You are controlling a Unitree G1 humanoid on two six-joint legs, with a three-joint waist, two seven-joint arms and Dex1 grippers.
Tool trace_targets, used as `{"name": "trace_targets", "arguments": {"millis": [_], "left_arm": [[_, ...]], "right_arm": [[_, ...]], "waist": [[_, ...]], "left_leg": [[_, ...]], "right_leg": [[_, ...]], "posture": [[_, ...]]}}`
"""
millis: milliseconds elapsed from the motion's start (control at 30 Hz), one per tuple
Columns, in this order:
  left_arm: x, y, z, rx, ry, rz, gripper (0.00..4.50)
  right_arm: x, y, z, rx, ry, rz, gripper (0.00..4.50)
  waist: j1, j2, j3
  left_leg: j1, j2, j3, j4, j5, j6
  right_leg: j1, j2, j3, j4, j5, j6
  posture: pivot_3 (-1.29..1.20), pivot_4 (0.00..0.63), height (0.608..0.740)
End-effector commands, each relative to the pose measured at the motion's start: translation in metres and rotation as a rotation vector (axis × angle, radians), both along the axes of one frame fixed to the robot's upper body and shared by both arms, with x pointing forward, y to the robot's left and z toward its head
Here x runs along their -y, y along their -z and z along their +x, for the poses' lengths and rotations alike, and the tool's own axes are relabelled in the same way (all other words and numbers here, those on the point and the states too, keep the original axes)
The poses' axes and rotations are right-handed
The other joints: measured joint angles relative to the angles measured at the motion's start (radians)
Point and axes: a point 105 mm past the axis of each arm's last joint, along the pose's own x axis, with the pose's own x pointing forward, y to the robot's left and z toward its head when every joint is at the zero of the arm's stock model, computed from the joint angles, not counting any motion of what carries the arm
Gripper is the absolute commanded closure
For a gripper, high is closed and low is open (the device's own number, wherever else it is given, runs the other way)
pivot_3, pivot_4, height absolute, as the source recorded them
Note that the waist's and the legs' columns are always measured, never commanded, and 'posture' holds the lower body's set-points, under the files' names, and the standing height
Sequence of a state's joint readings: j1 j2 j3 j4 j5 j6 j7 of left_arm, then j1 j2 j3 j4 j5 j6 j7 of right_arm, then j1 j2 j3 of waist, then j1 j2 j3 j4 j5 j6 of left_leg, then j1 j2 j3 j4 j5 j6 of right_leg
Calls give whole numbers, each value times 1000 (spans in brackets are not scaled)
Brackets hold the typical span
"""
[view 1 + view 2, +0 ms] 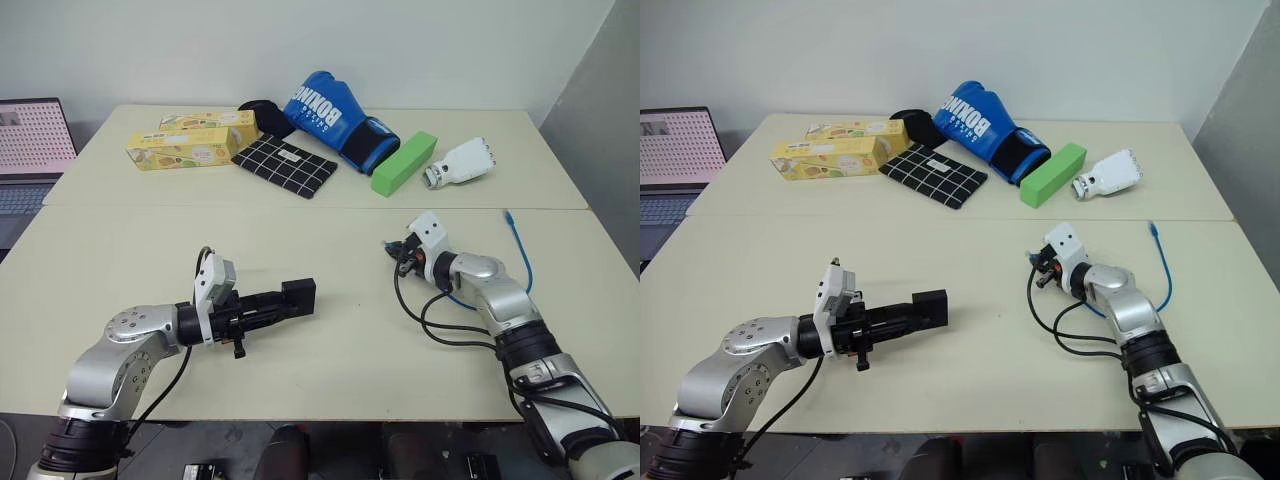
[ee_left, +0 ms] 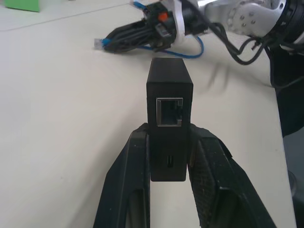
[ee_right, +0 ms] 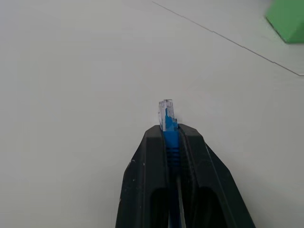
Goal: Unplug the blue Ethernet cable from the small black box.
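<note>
Between right tool (image 3: 167, 135) tips: blue Ethernet cable (image 3: 166, 116) plug, w/ small black box (image 2: 169, 99) apart in left tool (image 2: 169, 142).

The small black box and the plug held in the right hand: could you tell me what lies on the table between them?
Nothing: bare table separates the small black box from the blue Ethernet cable plug in the right hand, seen in both eye views.

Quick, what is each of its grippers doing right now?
Left gripper: closed on the small black box.
Right gripper: closed on the blue Ethernet cable, by its plug.
</note>
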State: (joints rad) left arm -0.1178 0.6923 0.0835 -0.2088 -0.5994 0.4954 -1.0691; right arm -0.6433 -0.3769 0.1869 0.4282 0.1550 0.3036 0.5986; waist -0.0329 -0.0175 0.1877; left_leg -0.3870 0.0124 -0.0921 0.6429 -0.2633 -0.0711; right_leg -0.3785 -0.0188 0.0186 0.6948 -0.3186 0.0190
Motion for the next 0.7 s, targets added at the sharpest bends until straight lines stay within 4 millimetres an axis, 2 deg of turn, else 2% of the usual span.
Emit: {"name": "trace_targets", "arguments": {"millis": [33, 167, 267, 333, 500, 567, 633, 700], "left_arm": [[0, -13, 7, 71, -58, -12, 3737], [-14, -17, 30, 179, -244, 1, 3737], [-28, -28, 50, 327, -409, -10, 3737], [-36, -33, 57, 382, -484, -31, 3737], [-57, -26, 68, 467, -649, -18, 3737], [-75, -18, 73, 524, -768, 16, 3737], [-95, -8, 79, 538, -900, 48, 3737], [-103, -1, 83, 520, -964, 28, 3737]], "right_arm": [[2, -10, 2, 5, -6, 37, 3233], [0, -25, -9, 28, -78, 62, 2210], [-6, -45, -24, 102, -191, 41, 1437], [-11, -57, -36, 147, -271, 19, 1079], [-37, -80, -74, 166, -503, 21, 1079], [-57, -91, -85, 191, -570, 20, 1079], [-72, -100, -90, 204, -598, 20, 1079], [-78, -102, -91, 202, -610, 13, 1079]], "waist": [[0, 0, 0], [1, 0, 0], [2, 0, 0], [3, 0, 0], [-1, 0, 0], [-2, 0, 0], [-2, 0, 0], [1, 0, 0]], "left_leg": [[0, 0, 0, 0, 0, 0], [0, 0, 0, 1, 0, 0], [0, 0, -1, 1, 0, 0], [-1, 0, -1, 1, 0, 0], [-2, 0, -1, 1, 0, 0], [-2, 0, -1, 1, 0, 0], [-1, 0, -1, 1, 0, 0], [-2, 0, -2, 2, 0, 0]], "right_leg": [[0, 0, 0, 0, 0, 0], [0, 0, 0, 1, 0, 0], [0, 0, -1, 1, 0, 0], [0, 0, -1, 1, 0, 0], [-1, -1, -1, 1, 0, 0], [-1, 0, -1, 1, 0, 0], [-2, 0, -1, 2, 0, 0], [-2, 0, -2, 2, 0, 0]], "posture": [[0, 150, 740], [0, 150, 740], [0, 150, 740], [0, 150, 740], [0, 150, 740], [0, 150, 740], [0, 150, 740], [0, 150, 740]]}}
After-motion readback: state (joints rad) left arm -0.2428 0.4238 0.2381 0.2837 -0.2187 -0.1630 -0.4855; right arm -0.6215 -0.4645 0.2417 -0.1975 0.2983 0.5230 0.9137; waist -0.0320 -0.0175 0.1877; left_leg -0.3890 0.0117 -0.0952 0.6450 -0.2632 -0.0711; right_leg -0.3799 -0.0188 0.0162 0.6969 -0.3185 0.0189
